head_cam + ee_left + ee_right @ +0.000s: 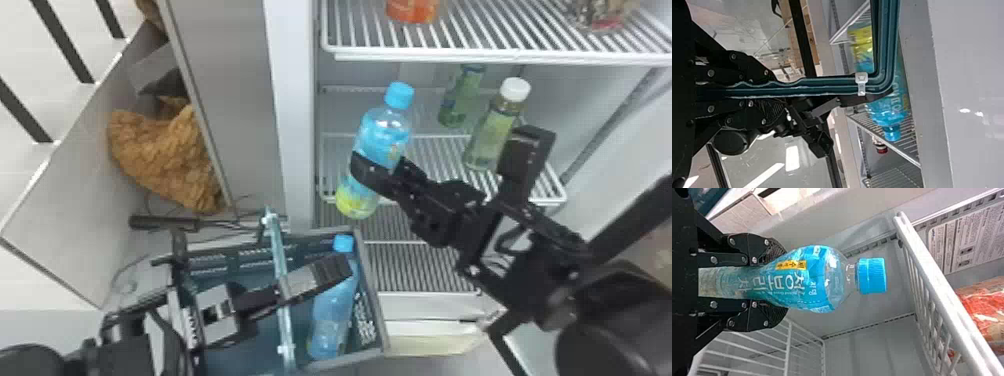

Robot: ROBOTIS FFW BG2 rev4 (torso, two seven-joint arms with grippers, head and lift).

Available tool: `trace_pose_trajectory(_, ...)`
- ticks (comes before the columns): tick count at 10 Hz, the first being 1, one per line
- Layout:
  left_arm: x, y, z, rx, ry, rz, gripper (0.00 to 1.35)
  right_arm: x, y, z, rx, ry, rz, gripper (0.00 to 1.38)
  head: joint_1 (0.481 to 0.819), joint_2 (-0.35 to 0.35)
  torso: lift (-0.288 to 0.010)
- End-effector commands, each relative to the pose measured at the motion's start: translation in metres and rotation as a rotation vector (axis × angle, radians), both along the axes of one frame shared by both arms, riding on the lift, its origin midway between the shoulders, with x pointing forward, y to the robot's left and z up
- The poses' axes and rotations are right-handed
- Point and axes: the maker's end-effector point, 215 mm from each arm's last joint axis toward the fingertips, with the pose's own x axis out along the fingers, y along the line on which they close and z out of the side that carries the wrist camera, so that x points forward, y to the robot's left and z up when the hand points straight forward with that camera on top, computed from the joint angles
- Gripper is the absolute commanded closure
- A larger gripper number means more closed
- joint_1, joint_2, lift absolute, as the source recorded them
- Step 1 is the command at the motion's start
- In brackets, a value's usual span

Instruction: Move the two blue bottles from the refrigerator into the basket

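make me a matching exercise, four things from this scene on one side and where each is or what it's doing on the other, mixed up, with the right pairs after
Column one
1. left gripper
2. unheld blue bottle
3. right gripper
4. white-capped bottle

Column two
A. on a refrigerator shelf
B. closed around the held blue bottle
C. closed on the basket handle
D. inside the basket

Right pairs: 1-C, 2-D, 3-B, 4-A

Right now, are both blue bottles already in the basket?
No, one bottle is in the basket; the right gripper holds the other.
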Motion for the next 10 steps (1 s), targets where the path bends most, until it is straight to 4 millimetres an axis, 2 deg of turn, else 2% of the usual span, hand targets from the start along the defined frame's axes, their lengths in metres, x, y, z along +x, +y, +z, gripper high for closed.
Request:
trace_pose_trajectory(1,0.002,0.001,0.001,-0.002,-0.005,0.008,1.2,-0.017,-0.009,0.004,-0.003,0.018,-0.002,1.28,0.695,-0.054,-0.22)
trace_pose_trajectory(5,0.005,0.006,0.002,-0.002,-0.009,0.022,1.2,-0.06,-0.014,0.001,0.014,0.09,0.038,1.28,0.695,-0.074,-0.22)
trace_pose_trajectory(7,0.006,0.006,0.002,0.001,-0.013,0.025,1.2,-0.08,-0.005,0.004,0.044,0.119,0.078,1.28,0.695,-0.073,-0.22)
trace_pose_trajectory(10,0.007,0.006,0.001,0.004,-0.013,0.026,1.2,-0.103,0.004,-0.01,0.073,0.193,0.121,1.28,0.695,-0.053,-0.22)
